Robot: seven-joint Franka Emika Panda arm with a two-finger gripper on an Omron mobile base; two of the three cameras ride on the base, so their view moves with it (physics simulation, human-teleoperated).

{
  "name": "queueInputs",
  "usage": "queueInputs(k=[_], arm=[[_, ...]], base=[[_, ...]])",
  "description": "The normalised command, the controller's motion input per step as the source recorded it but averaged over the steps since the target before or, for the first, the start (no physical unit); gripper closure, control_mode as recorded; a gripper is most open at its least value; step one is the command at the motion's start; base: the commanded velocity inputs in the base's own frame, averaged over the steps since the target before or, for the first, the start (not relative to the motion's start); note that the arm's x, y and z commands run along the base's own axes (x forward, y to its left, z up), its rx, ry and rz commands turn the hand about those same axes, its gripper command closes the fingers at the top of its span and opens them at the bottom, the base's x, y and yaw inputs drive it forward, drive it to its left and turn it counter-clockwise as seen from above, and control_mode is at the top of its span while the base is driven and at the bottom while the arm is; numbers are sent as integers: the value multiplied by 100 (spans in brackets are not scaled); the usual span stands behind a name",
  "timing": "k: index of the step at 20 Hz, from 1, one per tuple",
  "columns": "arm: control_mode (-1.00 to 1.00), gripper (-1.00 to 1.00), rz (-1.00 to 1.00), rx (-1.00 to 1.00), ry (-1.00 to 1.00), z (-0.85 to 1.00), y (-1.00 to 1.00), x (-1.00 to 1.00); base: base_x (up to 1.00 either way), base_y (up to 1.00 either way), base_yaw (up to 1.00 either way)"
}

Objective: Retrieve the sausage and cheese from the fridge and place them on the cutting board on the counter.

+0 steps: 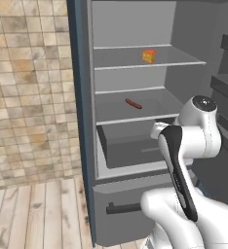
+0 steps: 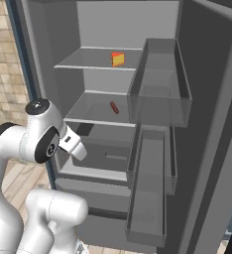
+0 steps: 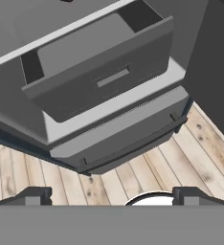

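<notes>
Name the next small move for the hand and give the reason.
Probably raise the hand toward the sausage: its fingers stand open and empty, aimed low at the drawer, while the sausage lies one shelf above and the cheese higher still.

arm (image 1: 194,141): showing smooth, glossy white rounded shells
joints: wearing dark round caps, one with a pale ring mark
forearm: carrying a long black strip along its white casing
base: bulging as a white rounded housing
finger tips (image 3: 35,197): appearing small, dark and blocky
</notes>
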Motion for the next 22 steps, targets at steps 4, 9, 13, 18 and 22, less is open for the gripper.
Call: queueInputs(k=[4, 9, 13, 18, 22], arm=[[100, -100, 0, 0, 0, 0, 0, 0], [100, -100, 0, 0, 0, 0, 0, 0], [100, -100, 0, 0, 0, 0, 0, 0], [100, -100, 0, 0, 0, 0, 0, 0], [100, -100, 0, 0, 0, 0, 0, 0]], base=[[0, 0, 0], [0, 0, 0], [0, 0, 0], [0, 0, 0], [0, 0, 0]])
